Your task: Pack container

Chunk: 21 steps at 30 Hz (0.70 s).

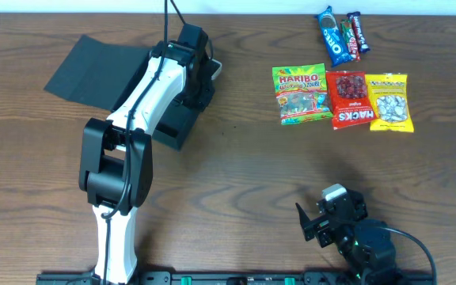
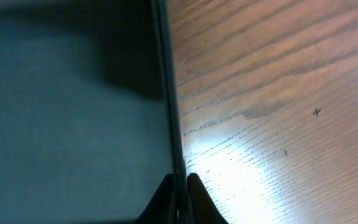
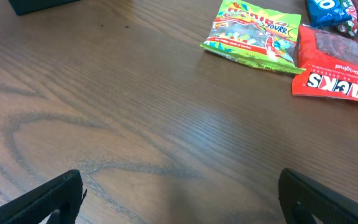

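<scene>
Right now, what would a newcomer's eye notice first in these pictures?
The white left arm lies over the dark box at upper left, its hand pinching the box wall. At upper right, bright snack packets lie clustered; the right hand is open at lower right.

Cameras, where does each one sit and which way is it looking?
Overhead: above the table, looking straight down; shows both arms, the container and the snack packets.
Left wrist: on the left arm, looking along the container's wall; the left gripper pinches that wall.
Right wrist: low over the table, facing the snack packets; the right gripper, open, shows at the bottom corners.
Shared: overhead and right wrist both show the Haribo bag and red Hacks bag.
</scene>
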{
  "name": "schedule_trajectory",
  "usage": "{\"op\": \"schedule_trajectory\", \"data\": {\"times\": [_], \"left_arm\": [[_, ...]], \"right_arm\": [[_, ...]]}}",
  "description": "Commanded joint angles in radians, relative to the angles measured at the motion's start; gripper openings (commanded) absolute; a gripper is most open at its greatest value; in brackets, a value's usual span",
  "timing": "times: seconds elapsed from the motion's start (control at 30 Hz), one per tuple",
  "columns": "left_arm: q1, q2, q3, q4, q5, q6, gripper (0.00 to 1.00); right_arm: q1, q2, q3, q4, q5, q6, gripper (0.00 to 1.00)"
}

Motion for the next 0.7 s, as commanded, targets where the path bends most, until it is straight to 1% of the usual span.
{"op": "schedule_trajectory", "data": {"times": [0.0, 0.07, 0.1, 0.27, 0.53, 0.67], "left_arm": [[-0.011, 0.011, -0.021, -0.014, -0.063, 0.175, 0.06], [-0.026, 0.011, -0.021, -0.021, -0.113, 0.258, 0.06], [-0.033, 0.011, -0.021, -0.026, -0.121, 0.278, 0.06], [-0.083, 0.011, -0.021, -0.076, -0.137, 0.335, 0.06], [-0.234, 0.011, -0.021, -0.144, -0.143, 0.328, 0.06], [-0.319, 0.011, -0.021, -0.214, -0.169, 0.396, 0.06]], "right_arm": [[-0.005, -0.005, -0.008, 0.0, 0.003, -0.007, 0.99], [-0.005, -0.005, -0.008, 0.0, 0.003, -0.007, 0.99], [-0.005, -0.005, -0.008, 0.0, 0.003, -0.007, 0.99], [-0.005, -0.005, -0.008, 0.0, 0.003, -0.007, 0.99], [-0.005, -0.005, -0.008, 0.0, 0.003, -0.007, 0.99], [-0.005, -0.005, -0.008, 0.0, 0.003, -0.007, 0.99]]}}
